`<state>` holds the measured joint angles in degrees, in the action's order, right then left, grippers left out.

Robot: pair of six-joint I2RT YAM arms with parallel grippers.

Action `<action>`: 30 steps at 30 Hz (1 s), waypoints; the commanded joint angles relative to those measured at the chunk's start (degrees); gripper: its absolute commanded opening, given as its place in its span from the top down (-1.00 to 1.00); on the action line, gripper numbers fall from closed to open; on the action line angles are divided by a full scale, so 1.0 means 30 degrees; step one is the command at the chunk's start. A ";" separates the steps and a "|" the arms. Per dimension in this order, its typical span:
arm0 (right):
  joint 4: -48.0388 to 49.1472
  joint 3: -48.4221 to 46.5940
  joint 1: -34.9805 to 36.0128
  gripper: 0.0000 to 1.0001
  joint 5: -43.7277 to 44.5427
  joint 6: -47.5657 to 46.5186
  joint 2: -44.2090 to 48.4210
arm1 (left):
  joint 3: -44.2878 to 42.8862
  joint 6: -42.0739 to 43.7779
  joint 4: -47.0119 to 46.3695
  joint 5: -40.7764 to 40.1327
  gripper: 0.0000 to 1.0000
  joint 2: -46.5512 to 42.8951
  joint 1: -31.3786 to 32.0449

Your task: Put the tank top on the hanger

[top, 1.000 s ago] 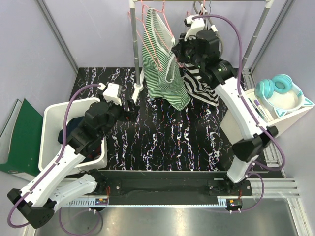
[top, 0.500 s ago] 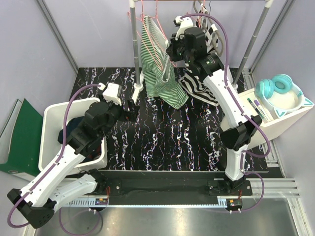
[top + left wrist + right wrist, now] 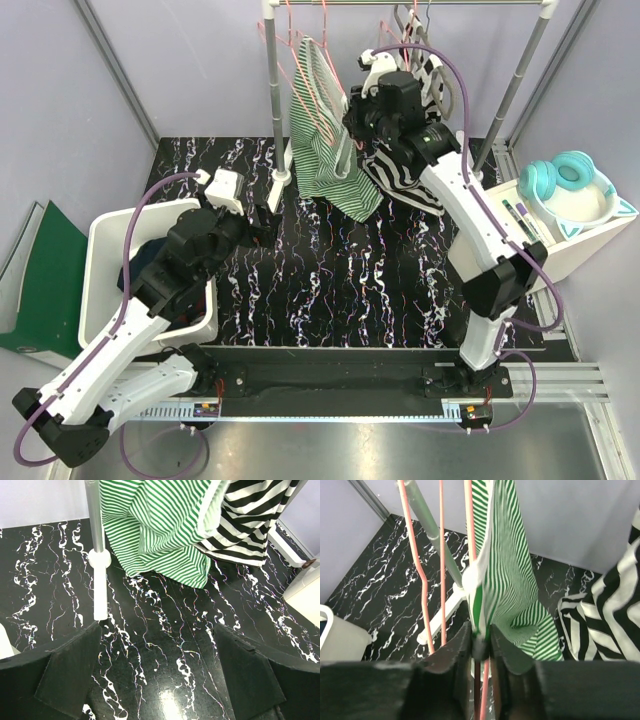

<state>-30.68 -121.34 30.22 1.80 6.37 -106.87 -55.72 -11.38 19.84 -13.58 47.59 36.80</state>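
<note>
The green-and-white striped tank top (image 3: 325, 150) hangs from the rail at the back, draped over a thin pink hanger (image 3: 322, 100). My right gripper (image 3: 352, 125) is up at the garment's right side. In the right wrist view its fingers (image 3: 462, 650) stand a narrow gap apart, opening at the tank top's white-trimmed edge (image 3: 479, 590), and the hanger wire (image 3: 468, 520) runs down through that gap. My left gripper (image 3: 270, 205) hovers well above the black marbled table. It is wide open and empty (image 3: 157, 630), facing the tank top's hem (image 3: 160, 535).
The rack's pole (image 3: 275, 90) and white foot (image 3: 100, 590) stand left of the tank top. A bold black-and-white garment (image 3: 405, 180) hangs to its right. Spare pink hangers (image 3: 422, 580) dangle nearby. A white bin (image 3: 100, 250) sits left; headphones (image 3: 560, 180) lie on a box right.
My right gripper carried the tank top slightly left at the rail, then eased down and began to open. The left arm barely shifted.
</note>
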 commanded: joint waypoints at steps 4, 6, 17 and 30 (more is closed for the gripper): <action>0.1231 0.1159 -0.0053 0.02 -0.0542 -0.0365 0.3190 | -0.0029 0.0013 -0.0753 -0.0771 -0.98 -0.0484 -0.0049; 0.1232 0.1304 -0.0053 -0.33 -0.0542 -0.0512 0.3657 | -0.0087 -0.0075 -0.0607 -0.1154 -0.98 -0.0542 -0.0049; 0.3776 0.9967 -0.0053 -0.99 -0.2270 0.0773 1.0449 | 0.0234 -0.0808 0.0770 -0.2091 -0.98 -0.1713 -0.0136; 0.4864 2.1839 -0.0053 -0.99 0.0593 0.2475 1.8073 | 0.1114 0.0746 0.2323 -0.6077 -0.98 -0.3413 -0.0693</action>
<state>-18.74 -61.30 30.22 -2.39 11.86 -54.08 -52.71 -10.28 26.81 -27.57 38.30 35.11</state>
